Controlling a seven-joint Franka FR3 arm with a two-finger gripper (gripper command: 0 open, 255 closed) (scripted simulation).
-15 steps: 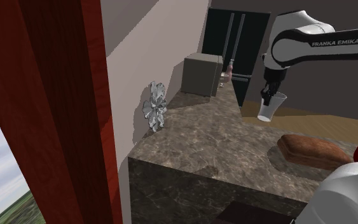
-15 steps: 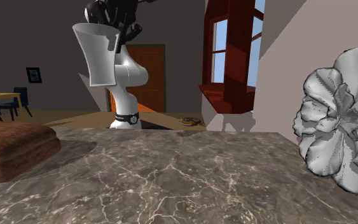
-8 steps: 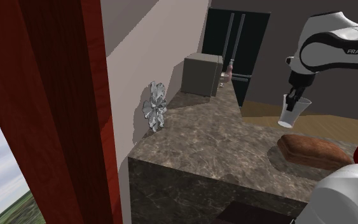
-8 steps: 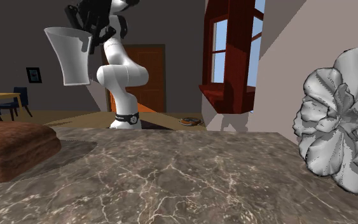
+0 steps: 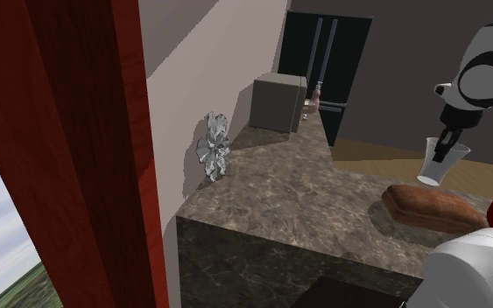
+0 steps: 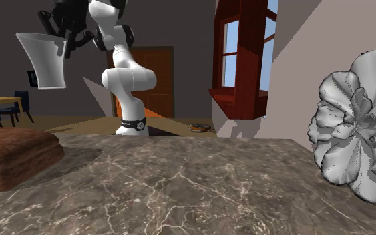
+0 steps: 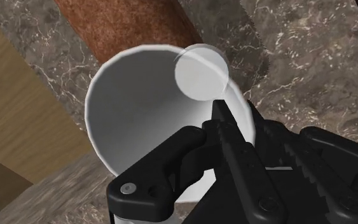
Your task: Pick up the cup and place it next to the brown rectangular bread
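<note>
Since a second ago we have carried the white tapered cup (image 5: 434, 163) toward the shoulder view's right. It now hangs in the air over the brown rectangular bread loaf (image 5: 432, 208), its rim clasped by our black two-finger gripper (image 5: 447, 140). The lift looks done. Lowering it onto the dark marbled countertop (image 5: 297, 188) beside the loaf and letting go are left. Our arm reaches high, hand pointing down.
</note>
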